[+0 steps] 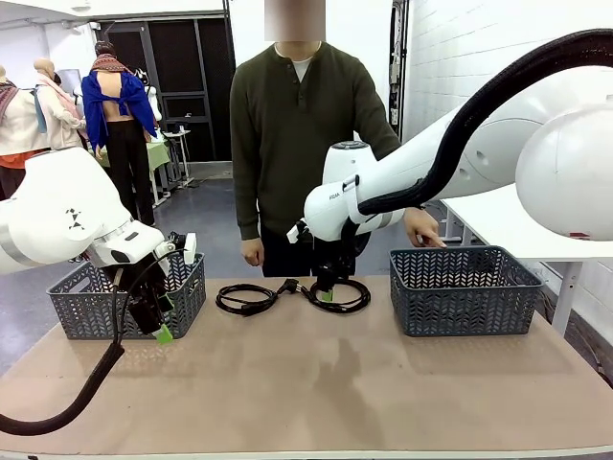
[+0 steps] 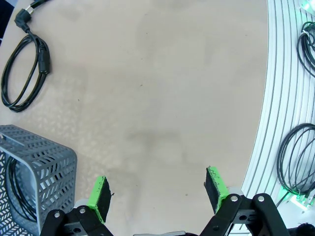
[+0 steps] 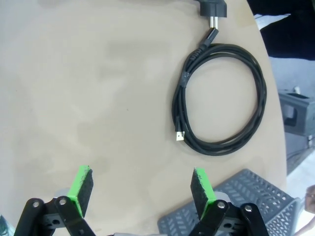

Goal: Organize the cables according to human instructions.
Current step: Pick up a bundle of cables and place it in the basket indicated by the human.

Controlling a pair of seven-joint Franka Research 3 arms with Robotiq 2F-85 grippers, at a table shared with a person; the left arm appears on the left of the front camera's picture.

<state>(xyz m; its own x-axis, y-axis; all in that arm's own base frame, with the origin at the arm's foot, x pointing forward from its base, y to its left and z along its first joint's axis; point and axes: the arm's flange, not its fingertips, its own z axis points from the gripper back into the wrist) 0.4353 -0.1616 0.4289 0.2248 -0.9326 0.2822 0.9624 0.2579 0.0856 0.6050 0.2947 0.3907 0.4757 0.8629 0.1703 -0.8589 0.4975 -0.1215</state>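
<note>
Two coiled cables (image 1: 247,307) are seen on the counter (image 1: 306,383) between the left basket (image 1: 86,311) and right basket (image 1: 465,292) — one close by the right pincer (image 3: 142,184), whose jaws are spread (nothing gripped). The left pincer (image 2: 157,189) is likewise parted, empty.

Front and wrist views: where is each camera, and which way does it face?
Front view: between left arm and right arm, both showing; faces the person across the table.
Left wrist view: looking down on the table; open left end effector shows.
Right wrist view: looking down on a cable; open right end effector shows.
Front and left wrist views share the left basket.
</note>
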